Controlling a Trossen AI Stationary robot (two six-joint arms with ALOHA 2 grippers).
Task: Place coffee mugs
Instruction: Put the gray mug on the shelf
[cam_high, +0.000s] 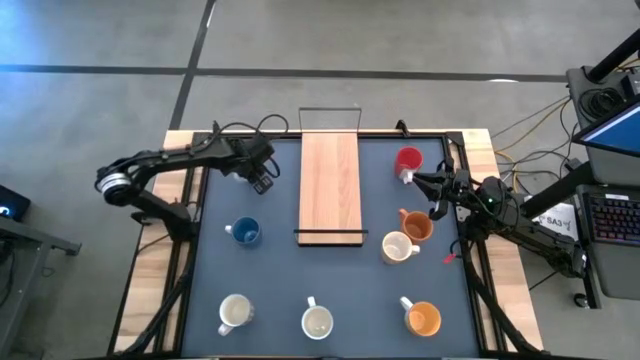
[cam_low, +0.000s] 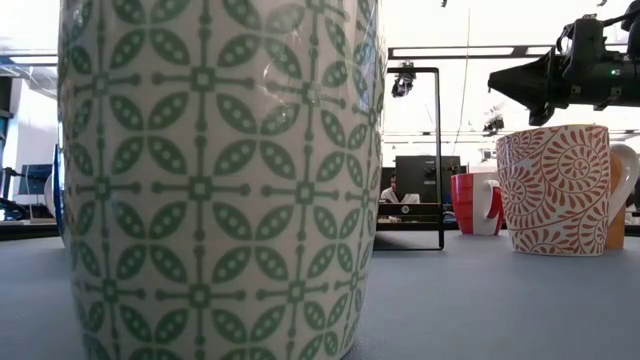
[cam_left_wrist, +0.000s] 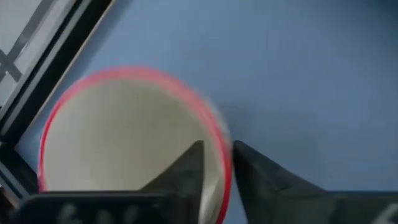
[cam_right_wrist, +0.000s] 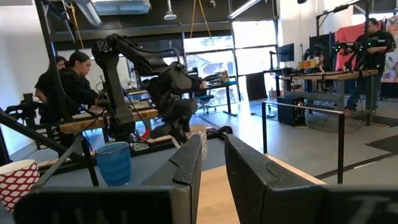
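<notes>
Left wrist view is giving us the nearest evidence: the left gripper (cam_left_wrist: 217, 147) is clamping the wall of a red-rimmed mug (cam_left_wrist: 118, 137), one finger inside the cream bowl and the other outside the rim. We are seeing blue mat (cam_left_wrist: 298, 68) beyond the mug and the table frame (cam_left_wrist: 43, 68) just beside it. We are not able to tell whether the mug is resting on the mat or hanging clear, since its base and handle are hidden and the rim is smeared.

Next out, we are noting the relation that matters for the coming move. The wooden tray (cam_high: 329, 185) is lying just beside this gripper, on the side facing the other arm, with its long axis running crosswise to the line between the two grippers. We are judging the left arm the nearer one for a placement there. No mug is standing on the tray.

Farther out on the gripper's own side, the blue mug (cam_high: 244, 233) is standing apart from it on the mat.

Beyond the tray, the right gripper (cam_high: 418, 179) is hovering just beside the red mug (cam_high: 408, 160), its fingers slightly parted with nothing between them.

In the low view, a green-patterned mug (cam_low: 220, 170) is filling most of the picture and hiding the left arm, while an orange-patterned mug (cam_low: 553, 190) is covering part of another behind it.

Farthest off, people (cam_right_wrist: 68, 84) are working in the room beyond the table.
</notes>
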